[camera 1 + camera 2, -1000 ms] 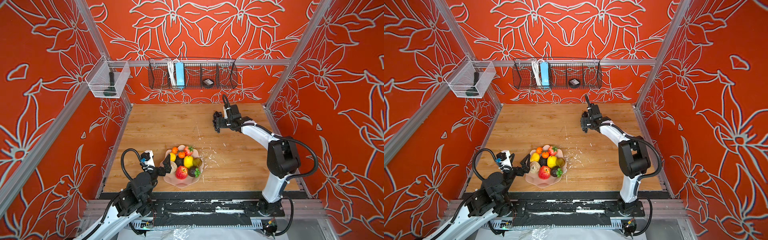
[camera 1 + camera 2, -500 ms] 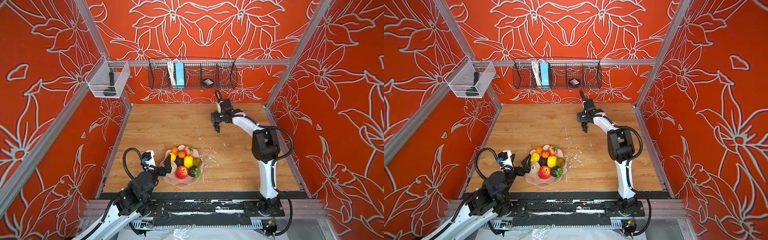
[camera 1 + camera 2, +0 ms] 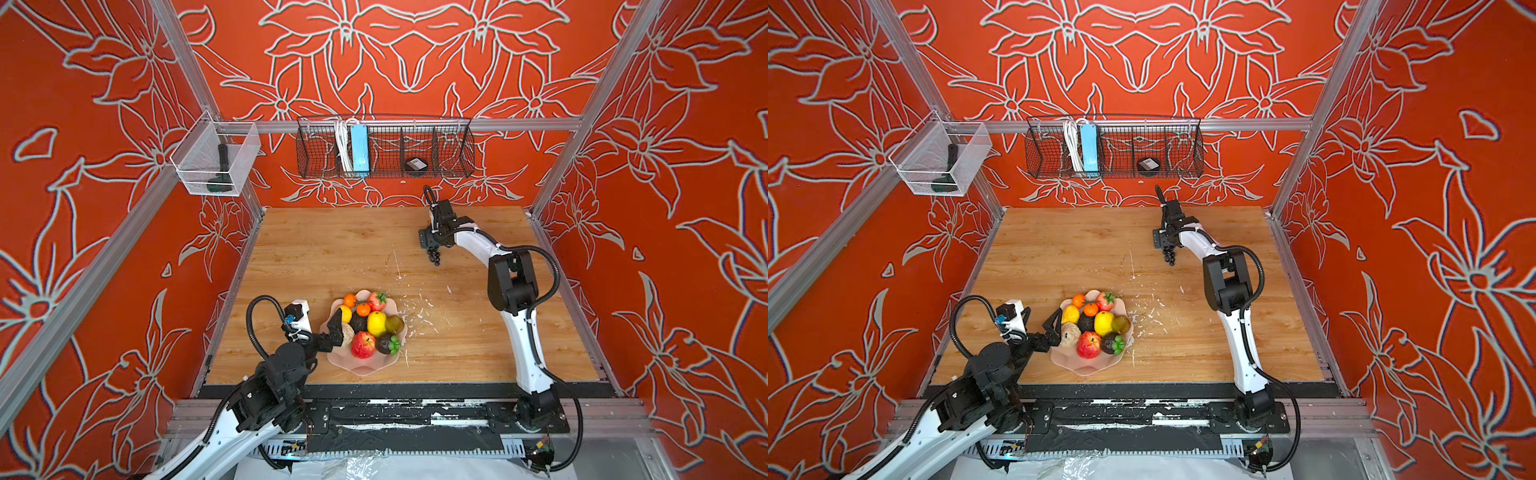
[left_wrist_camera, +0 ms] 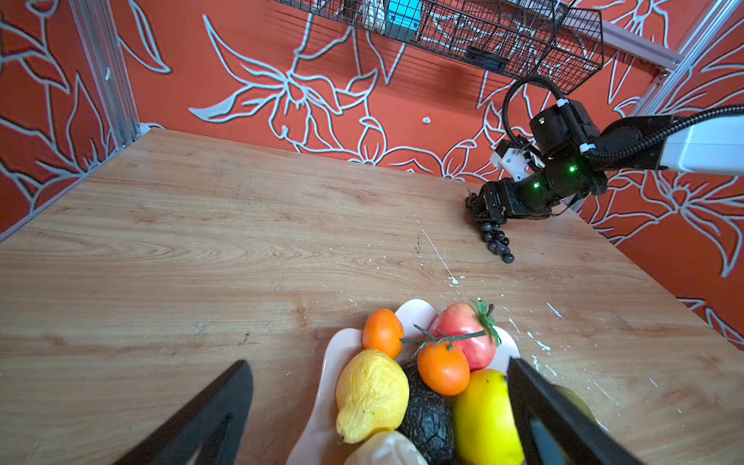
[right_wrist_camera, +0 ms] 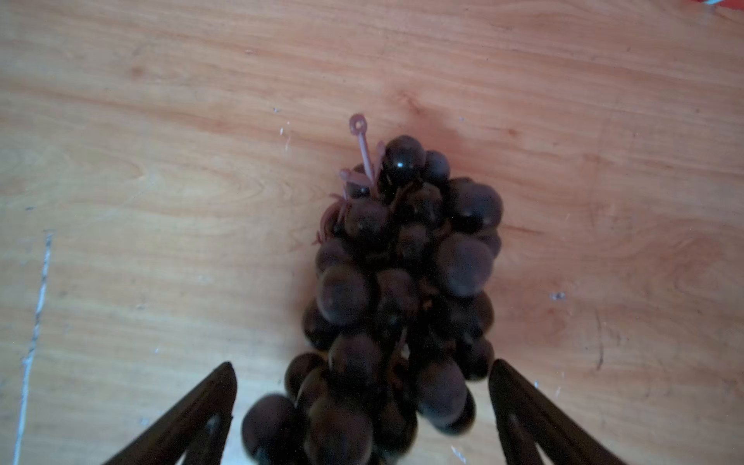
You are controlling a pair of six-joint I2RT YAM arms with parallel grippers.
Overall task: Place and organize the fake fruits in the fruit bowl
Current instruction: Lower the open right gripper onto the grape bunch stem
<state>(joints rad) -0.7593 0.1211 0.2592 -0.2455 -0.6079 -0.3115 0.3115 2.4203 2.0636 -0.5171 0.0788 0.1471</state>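
Left wrist: two lemons (image 4: 370, 394), two oranges (image 4: 443, 368), one grape bunch (image 4: 495, 241).

Both arms share one build. The left arm (image 3: 286, 365) has glossy white tubular links between chunky matte black joint housings, and a ribbed black cable (image 3: 248, 322) loops beside it. A white wrist block (image 3: 300, 316) carries a small black camera and a blue plug. The right arm (image 3: 524, 349) has the same white links, a boxy black elbow housing (image 3: 510, 282), a thick ribbed black cable bound by white ties (image 4: 587, 147), and two green lights (image 4: 571, 168) on its black wrist. The jaws are black, flat and tapered, with triangular cut-outs.
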